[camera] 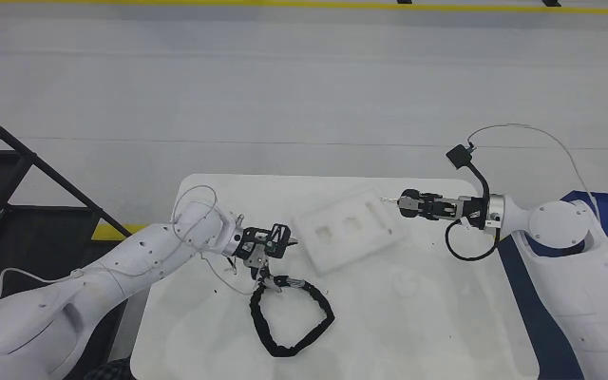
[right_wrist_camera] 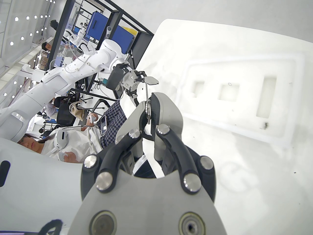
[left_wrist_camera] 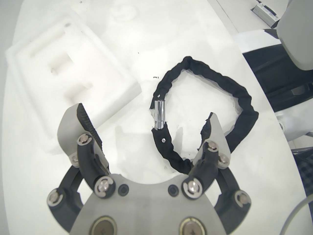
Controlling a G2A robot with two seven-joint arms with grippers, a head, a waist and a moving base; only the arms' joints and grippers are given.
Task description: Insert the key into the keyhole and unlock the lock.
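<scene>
Black-sleeved chain lock [left_wrist_camera: 245, 103] lies near-left on the white worktop [camera: 427, 313], its silver cylinder [left_wrist_camera: 160, 114] close to the wide-spread left end effector [left_wrist_camera: 146, 113]. Right end effector [right_wrist_camera: 149, 103] pinches the key [right_wrist_camera: 147, 108] by the foam tray's [camera: 351, 233] right edge.

Bright glare on white table [left_wrist_camera: 171, 25]

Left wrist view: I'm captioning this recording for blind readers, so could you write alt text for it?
The open left end effector sits over a black fabric-sleeved chain lock looped on a white table, its silver cylinder showing between the spread fingers. A white foam tray with rectangular cutouts lies beside the loop.
</scene>
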